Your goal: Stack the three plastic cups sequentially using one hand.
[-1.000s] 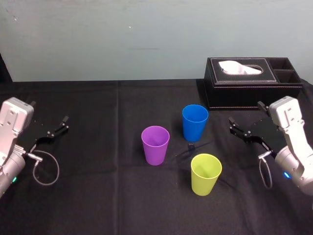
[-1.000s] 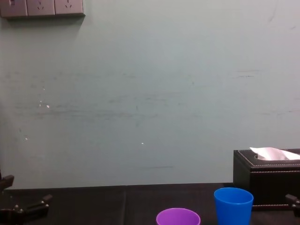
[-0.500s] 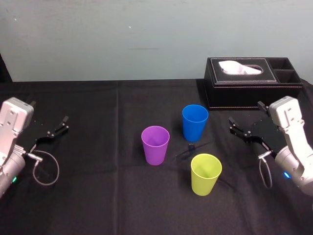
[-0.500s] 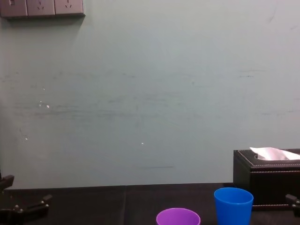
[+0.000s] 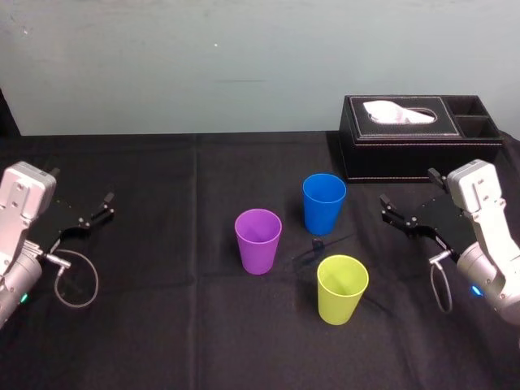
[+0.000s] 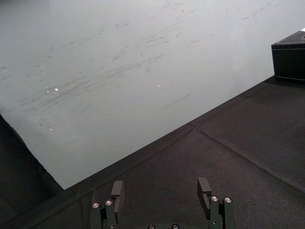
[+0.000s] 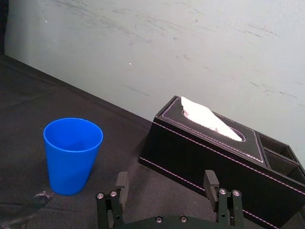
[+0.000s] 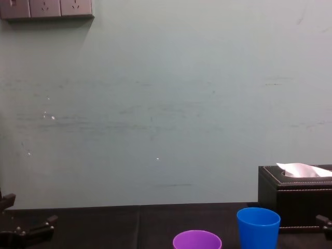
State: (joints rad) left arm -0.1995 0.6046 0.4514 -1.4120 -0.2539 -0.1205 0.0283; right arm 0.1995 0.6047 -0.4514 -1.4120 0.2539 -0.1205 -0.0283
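Three plastic cups stand upright and apart on the black table. The purple cup (image 5: 258, 241) is in the middle, the blue cup (image 5: 324, 203) behind and to its right, and the yellow-green cup (image 5: 342, 289) nearest the front. The chest view catches the rims of the purple cup (image 8: 197, 240) and the blue cup (image 8: 258, 226). My right gripper (image 5: 408, 193) hovers open and empty, to the right of the blue cup (image 7: 72, 155). Its wrist view shows the right gripper (image 7: 165, 181) with jaws wide. My left gripper (image 5: 81, 187) rests open at the far left, far from the cups.
A black leather tissue box (image 5: 418, 136) with a white tissue stands at the back right, behind my right gripper. A small dark object (image 5: 317, 244) lies on the cloth between the cups. The wall rises behind the table's far edge.
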